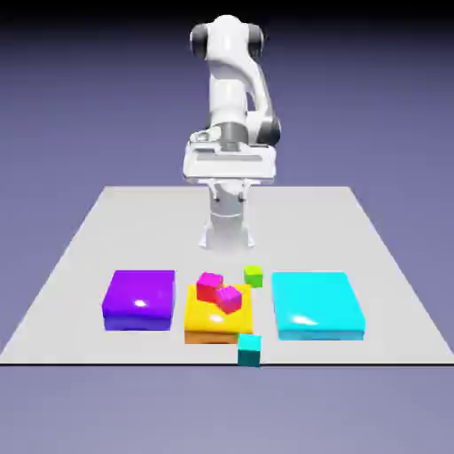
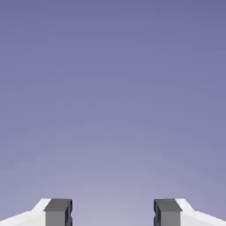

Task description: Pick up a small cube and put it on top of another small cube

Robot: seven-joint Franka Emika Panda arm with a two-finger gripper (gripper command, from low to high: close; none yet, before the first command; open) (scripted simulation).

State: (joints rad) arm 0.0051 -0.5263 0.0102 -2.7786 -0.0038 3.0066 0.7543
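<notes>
Exterior view | purple block (image 1: 140, 300), cyan block (image 1: 317, 305) flank yellow block (image 1: 219, 321) | gripper (image 2: 113, 212) fingers apart, empty

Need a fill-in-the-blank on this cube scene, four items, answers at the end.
1. The two pink-toned cubes rest on the ____ block.
2. The small cube nearest the camera in the exterior view, at the table's front edge, is ____.
3. The wide block at the exterior view's far left is ____.
4. Between the fingertips of the gripper there is ____.

Missing words: yellow; teal; purple; nothing.
</notes>
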